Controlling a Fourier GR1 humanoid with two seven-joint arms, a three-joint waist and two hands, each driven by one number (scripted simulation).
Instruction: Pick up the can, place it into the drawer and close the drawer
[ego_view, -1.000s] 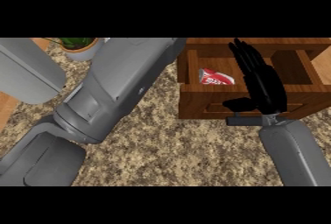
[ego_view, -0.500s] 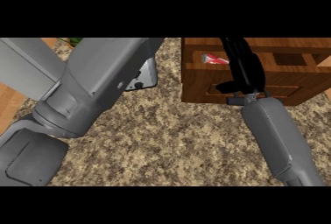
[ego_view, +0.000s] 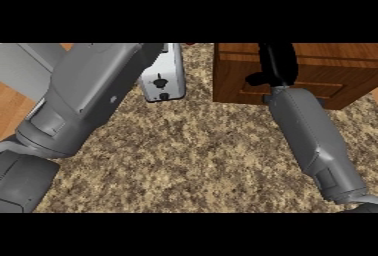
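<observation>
A: Where's the can?

B: We can't see it anywhere, so it's hidden or outside the view. The brown wooden drawer unit (ego_view: 325, 75) is cut off at the top. We can't tell whether it's open or closed.

A: Right hand?

B: The black right hand (ego_view: 275, 65) sits over the drawer's front with its fingers straight and nothing visible in them. The top edge clips the tips.

A: Left?

B: We only get the big grey left forearm (ego_view: 88, 100); its hand is out of view. The forearm covers part of a white boxy appliance (ego_view: 166, 82) on the speckled brown stone counter (ego_view: 192, 160).
</observation>
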